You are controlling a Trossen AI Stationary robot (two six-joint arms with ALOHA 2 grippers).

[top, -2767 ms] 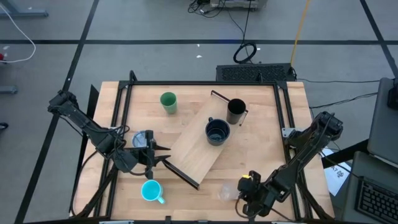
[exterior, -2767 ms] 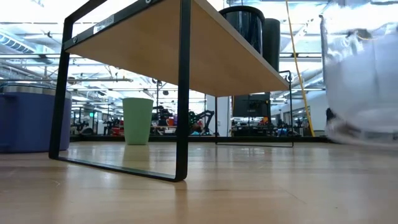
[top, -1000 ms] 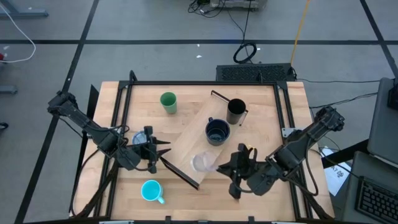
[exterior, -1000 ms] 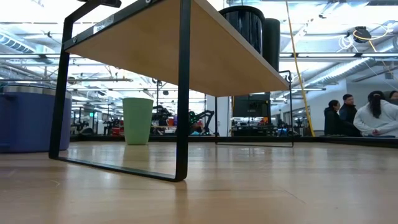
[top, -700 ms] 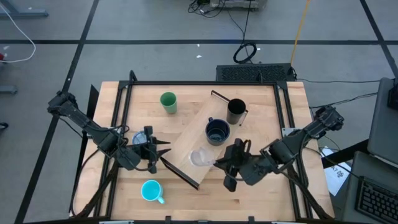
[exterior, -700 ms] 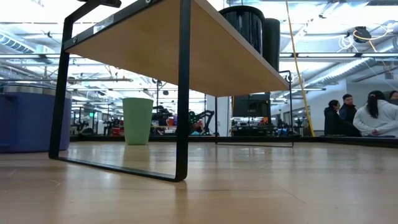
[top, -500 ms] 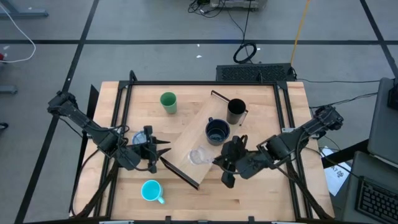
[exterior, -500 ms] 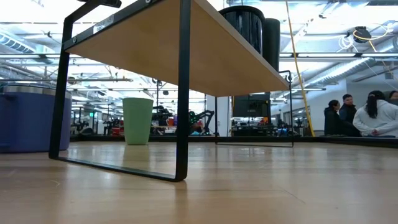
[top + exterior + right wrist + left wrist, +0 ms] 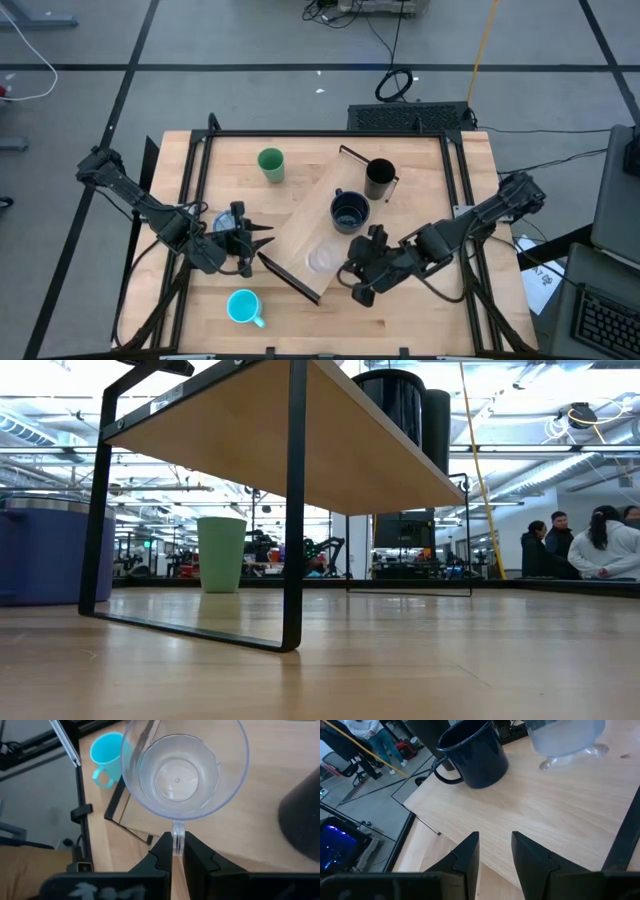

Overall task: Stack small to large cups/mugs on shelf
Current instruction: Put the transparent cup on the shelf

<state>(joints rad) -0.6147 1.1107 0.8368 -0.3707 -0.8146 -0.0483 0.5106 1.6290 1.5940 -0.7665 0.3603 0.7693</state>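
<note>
The right pincer [image 9: 352,276] is gripping the clear cup [image 9: 322,259] by its handle, over the shelf [image 9: 330,217] beside the wide black mug [image 9: 349,212]. The left pincer [image 9: 262,243] is waiting narrowly parted at the shelf's edge.

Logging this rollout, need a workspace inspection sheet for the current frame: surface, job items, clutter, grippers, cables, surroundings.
Surface: wooden table inside a dark frame.
Job items: shelf lies diagonally mid-table; wide black mug and tall black cup on it; clear cup over its near end; green tumbler and cyan mug on the table; blue-purple mug left of the shelf.
Clutter: nothing seen.
Grippers: right gripper shut on the clear cup's handle; left gripper open, at the shelf's near-left edge.
Cables: black and white cables on the floor.
Surroundings: people in the room beyond.
</note>
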